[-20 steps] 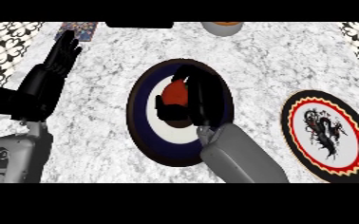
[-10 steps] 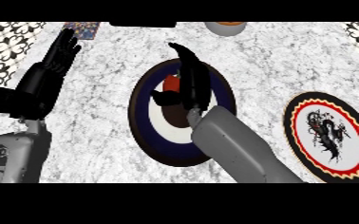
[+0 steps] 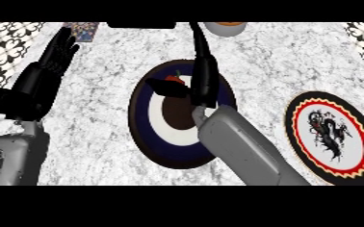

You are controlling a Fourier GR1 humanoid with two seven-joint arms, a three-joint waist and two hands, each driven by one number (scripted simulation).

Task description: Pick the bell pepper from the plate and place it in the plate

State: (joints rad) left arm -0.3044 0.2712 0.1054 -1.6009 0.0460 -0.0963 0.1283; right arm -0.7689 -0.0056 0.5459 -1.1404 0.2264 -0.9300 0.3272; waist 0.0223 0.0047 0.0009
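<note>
A dark blue plate (image 3: 146, 125) with a white ring and a brown centre lies in the middle of the counter. On its far part sits the red bell pepper (image 3: 174, 78), mostly hidden. My right hand (image 3: 202, 84) is over that plate, open. Its fingers point straight away past the far rim, and its thumb (image 3: 162, 87) sticks out to the left just below the pepper. A second plate (image 3: 326, 133), with a red and cream rim and a black dragon figure, lies at the right. My left hand (image 3: 50, 69) rests open at the left edge, fingers up.
A bowl (image 3: 225, 28) with something orange in it stands at the far edge. A dark object (image 3: 142, 25) lies left of it, and a patterned tile (image 3: 82, 30) sits at the far left. Patterned floor shows in both far corners.
My right hand has slid farther across the blue plate, and its fingers have straightened from a curl over the pepper. The pepper now shows less. The left hand has barely moved.
</note>
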